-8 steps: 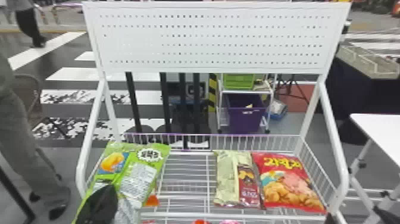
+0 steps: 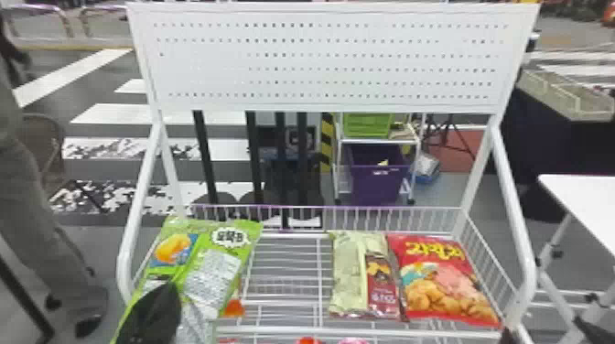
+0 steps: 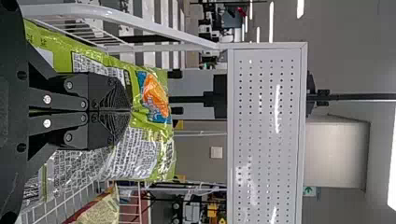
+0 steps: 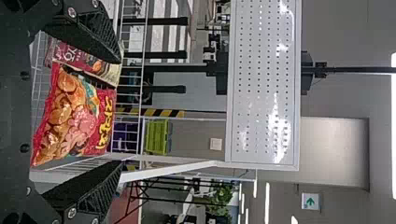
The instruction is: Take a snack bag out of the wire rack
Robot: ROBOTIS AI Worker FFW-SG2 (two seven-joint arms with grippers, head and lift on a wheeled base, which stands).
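Left wrist view: my left end effector is closed on the green snack bag at the wire rack's left side, so lift slowly, snag-free; right end effector wide open, empty.

The green snack bag looks like thin, glossy plastic film, and it is wrinkled. The red snack bag is also of shiny film. The wire rack seems to be metal with smooth white coating. The perforated panel has a smooth surface, a little glossy. The end effector's fingertips are matt black and ridged.
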